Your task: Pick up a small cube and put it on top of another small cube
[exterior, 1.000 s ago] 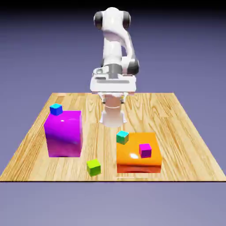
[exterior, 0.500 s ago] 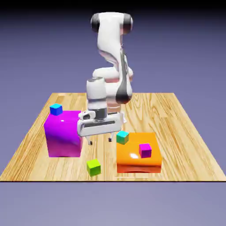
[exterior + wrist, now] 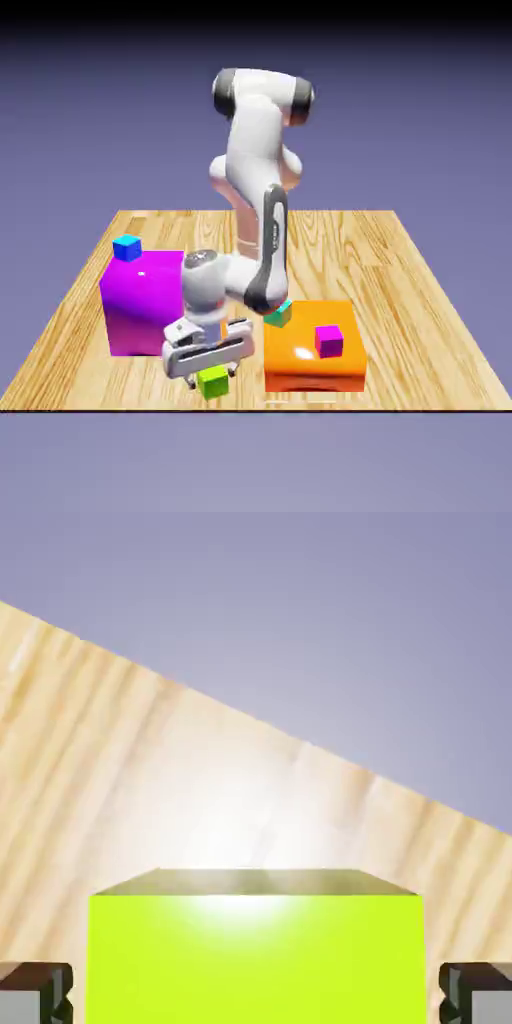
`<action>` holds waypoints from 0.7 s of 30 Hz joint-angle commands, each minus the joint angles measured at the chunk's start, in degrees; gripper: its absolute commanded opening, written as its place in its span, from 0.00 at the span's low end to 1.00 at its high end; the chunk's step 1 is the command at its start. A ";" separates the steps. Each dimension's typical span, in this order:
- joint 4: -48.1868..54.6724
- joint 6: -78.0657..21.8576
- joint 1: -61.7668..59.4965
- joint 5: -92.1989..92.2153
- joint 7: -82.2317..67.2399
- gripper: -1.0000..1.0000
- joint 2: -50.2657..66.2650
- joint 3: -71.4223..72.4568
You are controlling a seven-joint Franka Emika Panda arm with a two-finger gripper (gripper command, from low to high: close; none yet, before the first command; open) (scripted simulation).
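Note:
The small lime-green cube point(image 3: 212, 384) rests on the wooden table point(image 3: 410, 300) near its front edge, between the two big blocks. My gripper point(image 3: 212, 379) has come down over it, one finger on each side. In the hand view the cube point(image 3: 255, 962) nearly fills the space between the grey fingertips point(image 3: 35, 994), but the gripper point(image 3: 255, 1000) is not shut on it. A small magenta cube point(image 3: 329, 341) lies on top of the orange block. At that block's back left corner a small teal cube point(image 3: 279, 317) is partly hidden by my arm.
A big magenta block point(image 3: 140, 305) stands at the exterior view's left with a small blue cube point(image 3: 127, 247) on top. The big orange block point(image 3: 300, 368) stands close to the gripper on the exterior view's right. The table's front edge runs just beyond the lime-green cube.
The arm swung from the table's middle down toward the front edge and lowered over the lime-green cube. The fingers, open before, are still open around it.

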 commanded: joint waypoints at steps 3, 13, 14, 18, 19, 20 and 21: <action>-2.53 -3.41 4.84 -6.58 5.25 0.00 -6.01 -6.23; -3.28 -18.29 18.22 -31.00 28.61 0.00 -25.23 -1.98; -3.20 -19.85 19.50 -33.49 31.06 0.00 -27.14 -1.06; -3.03 -23.28 22.33 -38.99 36.47 0.00 -31.34 0.97; -3.36 -21.00 22.17 -37.67 35.51 0.00 -29.27 1.34; -3.69 -18.72 22.00 -36.35 34.54 0.00 -27.19 1.71; -4.01 -16.44 21.84 -35.03 33.57 0.00 -25.12 2.08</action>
